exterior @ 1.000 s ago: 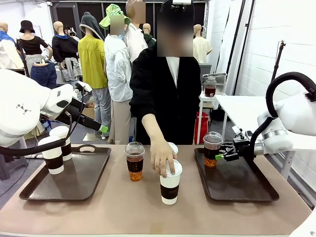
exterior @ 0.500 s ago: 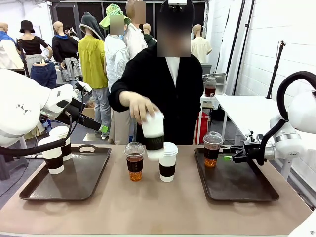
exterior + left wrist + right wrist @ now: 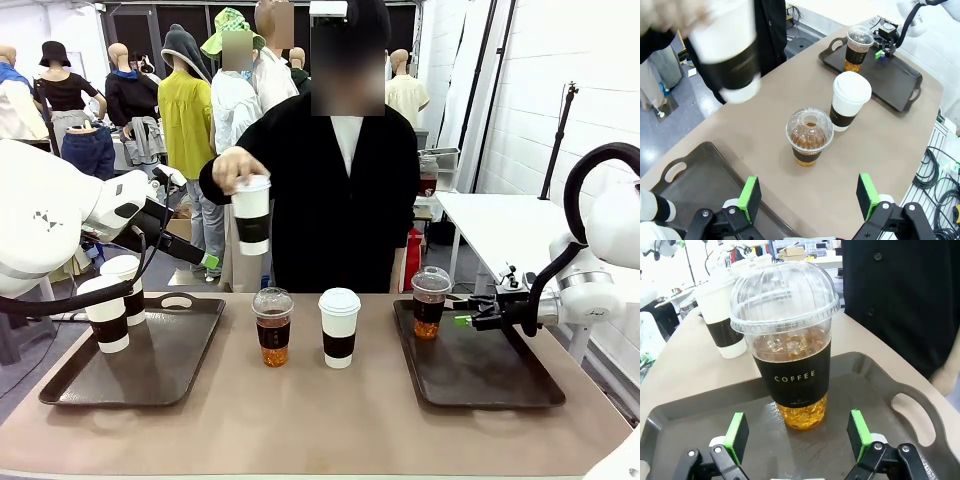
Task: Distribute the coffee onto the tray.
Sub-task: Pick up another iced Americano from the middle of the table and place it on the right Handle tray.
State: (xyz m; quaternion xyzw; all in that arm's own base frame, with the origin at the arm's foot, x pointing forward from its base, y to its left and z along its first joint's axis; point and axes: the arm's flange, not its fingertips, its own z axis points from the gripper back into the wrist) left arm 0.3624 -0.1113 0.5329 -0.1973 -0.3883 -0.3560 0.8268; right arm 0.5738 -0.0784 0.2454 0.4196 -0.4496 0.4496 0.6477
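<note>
Two white sleeved coffee cups (image 3: 105,313) (image 3: 125,284) stand on the left tray (image 3: 165,372). On the table between the trays stand a clear dome-lidded coffee (image 3: 273,327) (image 3: 810,136) and a white cup (image 3: 339,328) (image 3: 850,100). The person's hand holds another white cup (image 3: 251,215) high above the table. A clear iced coffee (image 3: 430,302) (image 3: 792,355) stands on the right tray (image 3: 490,380). My right gripper (image 3: 464,319) (image 3: 797,435) is open just short of it, touching nothing. My left gripper (image 3: 808,195) hangs open and empty above the left tray's inner edge.
The person stands at the far side behind the table's middle. Bare table lies in front of the two middle cups. The right tray (image 3: 910,405) has free room around its cup. Cables (image 3: 940,170) hang past the table's edge.
The person lifted a white cup off the table's middle, up and to the left. My right gripper drew back from the clear cup on the right tray. The left arm stayed still.
</note>
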